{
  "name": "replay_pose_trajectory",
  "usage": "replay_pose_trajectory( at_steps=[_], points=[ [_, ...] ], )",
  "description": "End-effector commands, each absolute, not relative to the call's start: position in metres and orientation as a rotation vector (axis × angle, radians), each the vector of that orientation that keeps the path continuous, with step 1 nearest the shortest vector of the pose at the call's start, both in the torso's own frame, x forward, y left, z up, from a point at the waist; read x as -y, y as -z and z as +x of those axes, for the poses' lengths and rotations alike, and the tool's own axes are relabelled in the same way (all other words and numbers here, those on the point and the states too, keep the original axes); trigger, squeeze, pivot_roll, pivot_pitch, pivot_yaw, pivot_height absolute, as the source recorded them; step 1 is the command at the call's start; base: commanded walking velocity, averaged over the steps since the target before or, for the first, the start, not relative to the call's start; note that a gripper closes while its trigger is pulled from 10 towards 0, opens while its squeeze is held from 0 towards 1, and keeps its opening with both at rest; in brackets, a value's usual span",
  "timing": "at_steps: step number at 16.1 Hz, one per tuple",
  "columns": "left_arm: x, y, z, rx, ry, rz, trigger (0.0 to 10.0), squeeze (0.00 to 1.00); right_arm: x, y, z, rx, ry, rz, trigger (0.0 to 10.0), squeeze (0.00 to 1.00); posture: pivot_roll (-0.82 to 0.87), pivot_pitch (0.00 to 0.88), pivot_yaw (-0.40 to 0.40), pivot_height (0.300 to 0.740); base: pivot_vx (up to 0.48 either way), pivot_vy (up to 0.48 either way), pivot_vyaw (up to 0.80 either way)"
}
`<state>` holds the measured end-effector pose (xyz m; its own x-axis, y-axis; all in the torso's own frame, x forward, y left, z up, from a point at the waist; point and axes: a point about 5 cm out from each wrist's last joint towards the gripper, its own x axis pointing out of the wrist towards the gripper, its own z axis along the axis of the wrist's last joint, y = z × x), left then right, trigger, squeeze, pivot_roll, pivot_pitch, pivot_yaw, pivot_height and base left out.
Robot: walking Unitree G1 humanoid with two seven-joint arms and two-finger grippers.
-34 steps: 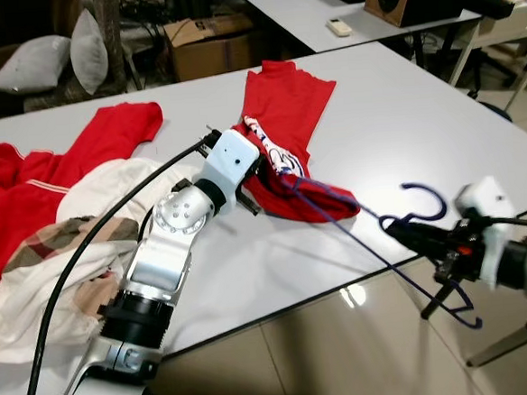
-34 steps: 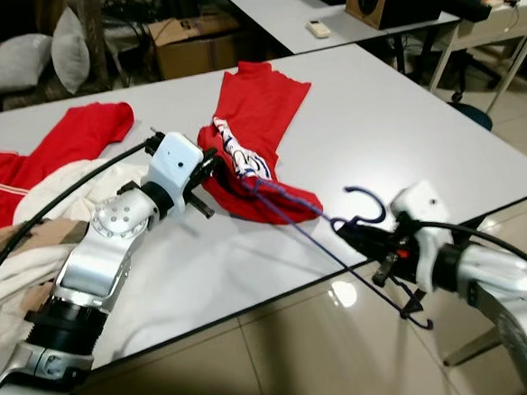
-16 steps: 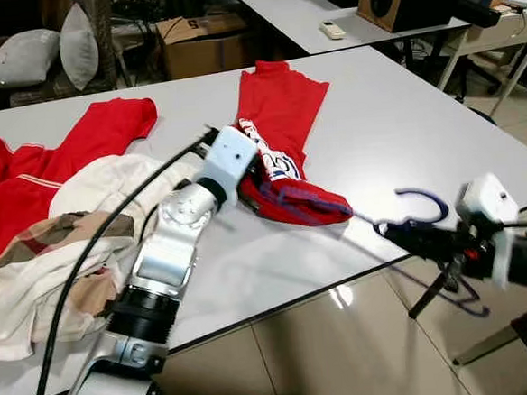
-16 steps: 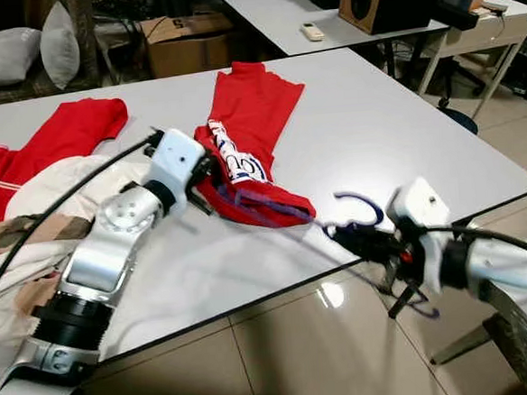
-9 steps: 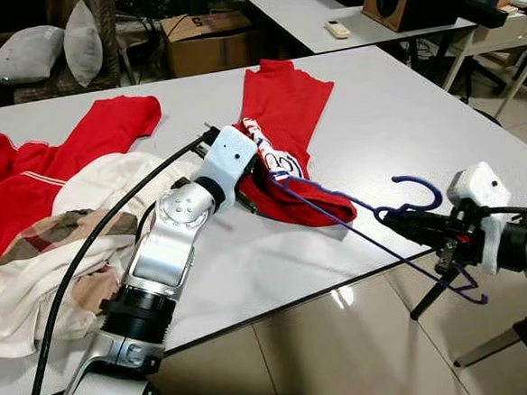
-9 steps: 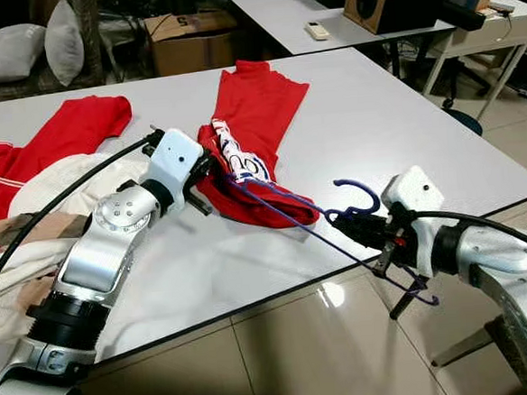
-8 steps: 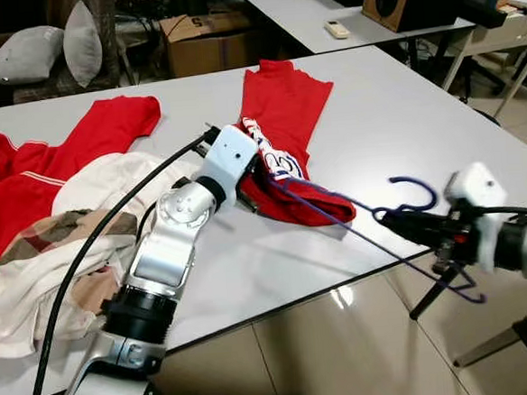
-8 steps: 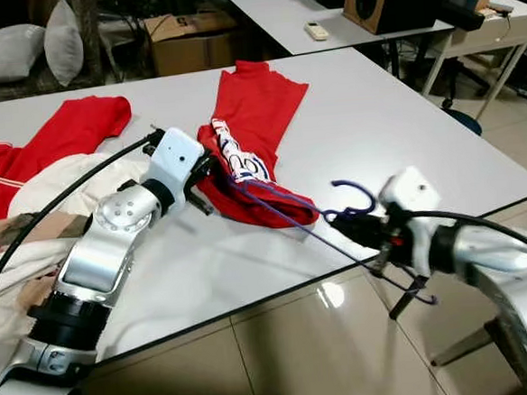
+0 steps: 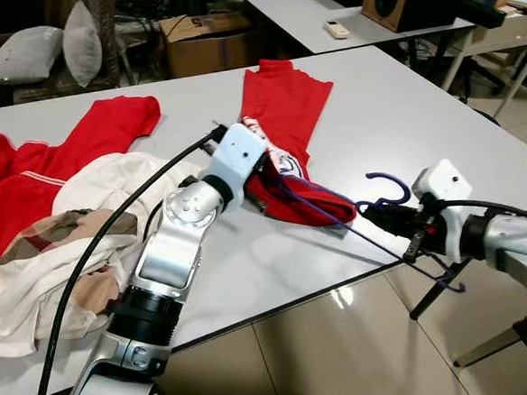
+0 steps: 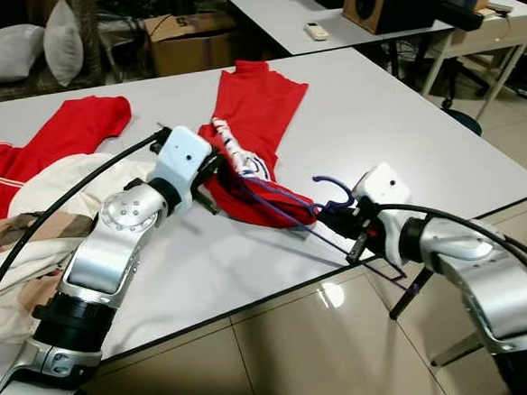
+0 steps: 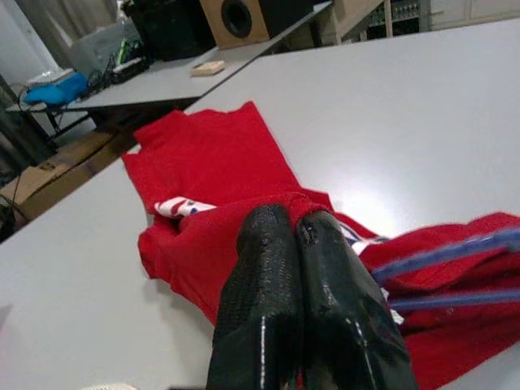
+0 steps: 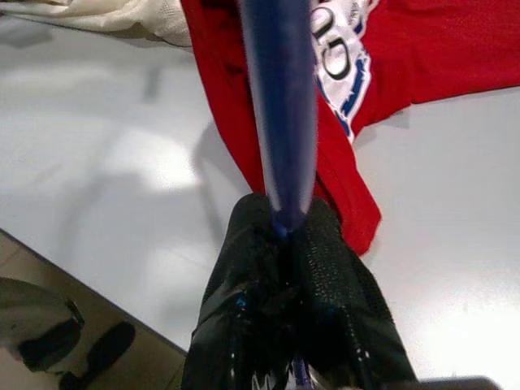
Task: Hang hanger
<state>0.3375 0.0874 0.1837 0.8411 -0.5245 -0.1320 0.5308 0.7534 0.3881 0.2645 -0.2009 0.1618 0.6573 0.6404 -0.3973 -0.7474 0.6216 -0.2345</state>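
right hand (image 9: pixel 370 213) gripping hanger (image 9: pixel 355 211), apparently inside shirt (image 9: pixel 287 151)

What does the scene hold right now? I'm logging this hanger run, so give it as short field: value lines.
surface: white table
garment: red shirt, lying on the table
hanger: blue hanger, one end inside the shirt, hook near the table edge
left gripper: shut on the shirt
right gripper: shut on the hanger near its hook
other clothes: red and cream pile on the robot's left
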Motion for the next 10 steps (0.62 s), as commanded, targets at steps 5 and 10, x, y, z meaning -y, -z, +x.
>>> replay_pose_trajectory(
  at_steps=[5, 10],
  points=[
    [-0.077, -0.198, 0.330, 0.028, 0.615, 0.412, 0.7, 0.00, 0.193, -0.150, 0.268, -0.335, -0.810, -0.406, 10.0, 0.00, -0.06, 0.000, -0.033, 0.740, 0.000, 0.000, 0.00],
    [-0.077, -0.208, 0.328, 0.051, 0.611, 0.405, 0.6, 0.00, 0.205, -0.135, 0.275, -0.452, -0.669, -0.416, 10.0, 0.00, -0.05, 0.000, -0.041, 0.740, 0.000, 0.000, 0.00]
  ],
)
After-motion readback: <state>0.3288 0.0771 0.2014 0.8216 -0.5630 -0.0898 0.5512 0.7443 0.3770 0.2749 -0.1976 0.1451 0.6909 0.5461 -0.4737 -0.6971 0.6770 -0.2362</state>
